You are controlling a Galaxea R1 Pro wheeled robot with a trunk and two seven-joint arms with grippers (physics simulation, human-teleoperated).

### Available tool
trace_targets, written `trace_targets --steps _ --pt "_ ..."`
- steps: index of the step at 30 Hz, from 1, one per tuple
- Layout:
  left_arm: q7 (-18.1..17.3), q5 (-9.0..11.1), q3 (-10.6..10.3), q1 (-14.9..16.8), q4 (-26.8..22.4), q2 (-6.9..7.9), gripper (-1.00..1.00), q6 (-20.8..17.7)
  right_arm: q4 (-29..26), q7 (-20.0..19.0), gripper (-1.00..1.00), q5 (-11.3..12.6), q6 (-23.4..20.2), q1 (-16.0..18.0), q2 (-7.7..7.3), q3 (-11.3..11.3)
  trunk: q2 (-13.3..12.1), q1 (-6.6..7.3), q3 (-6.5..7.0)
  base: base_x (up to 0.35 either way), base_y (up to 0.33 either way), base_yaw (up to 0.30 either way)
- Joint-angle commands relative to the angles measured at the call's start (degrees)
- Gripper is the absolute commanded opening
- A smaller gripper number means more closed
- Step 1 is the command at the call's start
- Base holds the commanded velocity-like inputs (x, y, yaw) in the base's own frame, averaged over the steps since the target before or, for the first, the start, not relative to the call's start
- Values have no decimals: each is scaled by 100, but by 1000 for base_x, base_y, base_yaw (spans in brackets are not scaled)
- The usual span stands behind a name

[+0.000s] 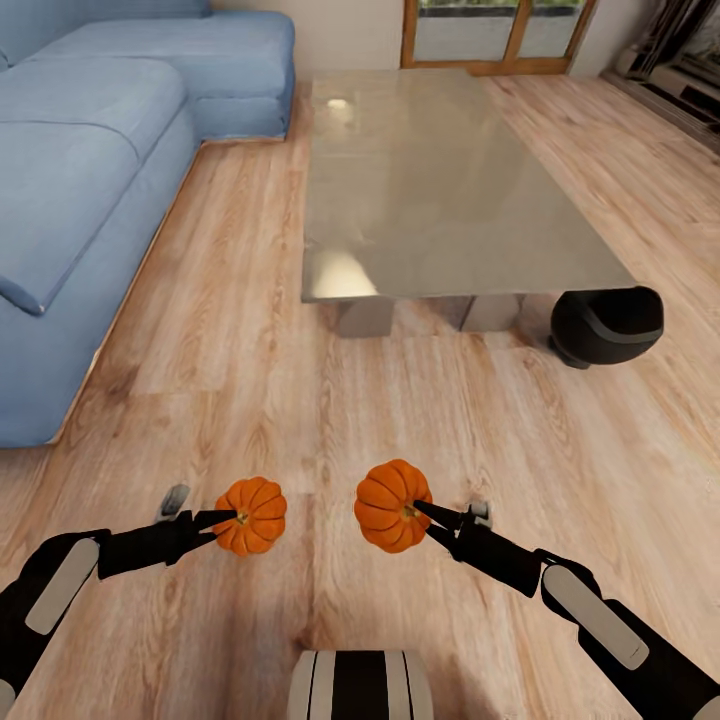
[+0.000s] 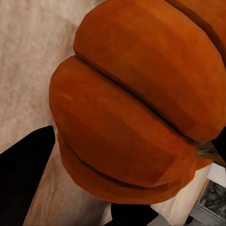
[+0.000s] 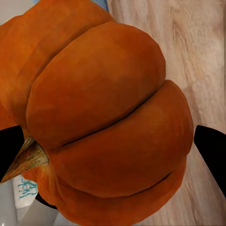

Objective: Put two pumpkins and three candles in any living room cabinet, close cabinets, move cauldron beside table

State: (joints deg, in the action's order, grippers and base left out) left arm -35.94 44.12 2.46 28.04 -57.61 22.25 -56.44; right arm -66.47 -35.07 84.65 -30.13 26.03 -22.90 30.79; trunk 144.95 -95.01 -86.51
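Sofa (image 1: 90, 150), blue, occupies the far left of the head view over wood floor (image 1: 230, 330). Glass-topped surface (image 1: 440, 180) stands ahead at centre, bare on top. Cauldron (image 1: 607, 325), black, sits on the floor touching the surface's near right corner. Left hand (image 1: 222, 520) is closed on the left pumpkin (image 1: 252, 515) at its stem end, held above the floor. Right hand (image 1: 428, 518) grips the right pumpkin (image 1: 390, 505) likewise. Both pumpkins hang side by side, apart, near the robot's trunk.

Orange pumpkin (image 2: 136, 103) between dark fingers (image 2: 23, 179)
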Motion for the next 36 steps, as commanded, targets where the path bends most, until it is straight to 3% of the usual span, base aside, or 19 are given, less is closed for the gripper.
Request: trace_targets --steps 1,16,36 --pt "-18 35 9 0 -4 -1 -100 -42 1 2 -100 75 -36 7 -2 14 0 4 20 -53 0 -279" --pt "-18 35 9 0 -4 -1 -100 -43 149 12 -100 84 -37 7 5 16 -20 42 352 -273 0 -279" --pt "-18 32 -13 0 -13 -7 -100 -46 305 -29 -100 181 -28 -18 4 18 -47 94 822 -14 0 -279"
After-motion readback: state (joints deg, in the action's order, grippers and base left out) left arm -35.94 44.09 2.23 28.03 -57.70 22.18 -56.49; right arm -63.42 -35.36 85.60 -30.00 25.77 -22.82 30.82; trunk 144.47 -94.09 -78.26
